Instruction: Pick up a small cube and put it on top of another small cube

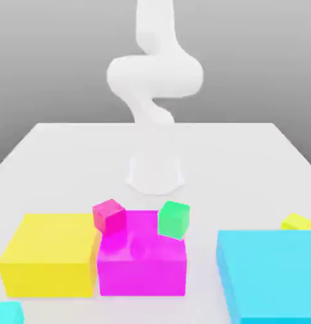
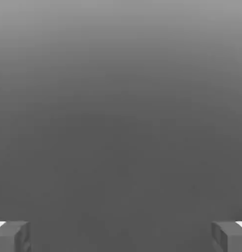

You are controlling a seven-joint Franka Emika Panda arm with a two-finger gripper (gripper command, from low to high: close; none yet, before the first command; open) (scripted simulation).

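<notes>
Cyan, the small cube (image 1: 8, 312) is sitting near the table's (image 1: 155, 142) front-left corner in the exterior view; the pincer (image 2: 121, 237) is spreading wide, empty, presumably to admit a cube.

You can read no text, label, brand, number or sign on anything before you: none on the magenta block (image 1: 142, 272), none on the yellow block (image 1: 49, 259) beside it, and none on the pink cube (image 1: 109, 217) or green cube (image 1: 174, 220) at that magenta block. You find no lettering on the arm (image 1: 154, 76) behind the magenta block either.
</notes>
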